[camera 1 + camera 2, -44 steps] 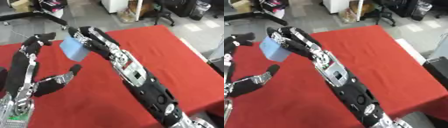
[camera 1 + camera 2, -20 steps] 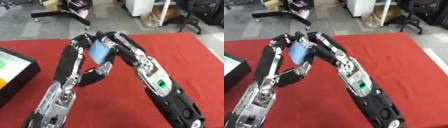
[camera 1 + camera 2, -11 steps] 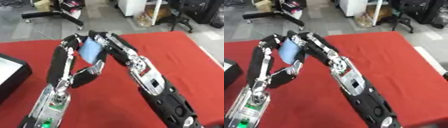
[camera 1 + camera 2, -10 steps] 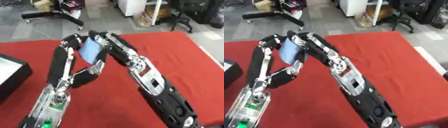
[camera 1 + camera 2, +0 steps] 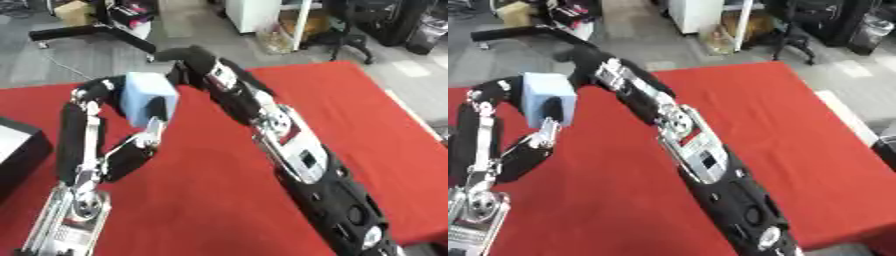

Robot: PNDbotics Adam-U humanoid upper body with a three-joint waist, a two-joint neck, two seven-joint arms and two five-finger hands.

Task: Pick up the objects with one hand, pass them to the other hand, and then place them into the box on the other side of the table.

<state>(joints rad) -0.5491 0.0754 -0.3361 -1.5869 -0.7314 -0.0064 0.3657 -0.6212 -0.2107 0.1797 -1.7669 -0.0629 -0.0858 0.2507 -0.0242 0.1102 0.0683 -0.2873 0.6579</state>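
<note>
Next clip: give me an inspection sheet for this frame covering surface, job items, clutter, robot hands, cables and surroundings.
Surface: red tablecloth, nothing lying loose on it.
Job's things: light blue block held up above the table; black box at the left edge, contents not visible.
Clutter: nothing seen.
Robot hands: left robot hand has fingers and thumb around the block; right robot hand sits just beside it, fingers unclear.
Cables: a thin line on the grey floor, possibly a cable.
Surroundings: office chairs, a white cabinet and a black stand base beyond the table.
</note>
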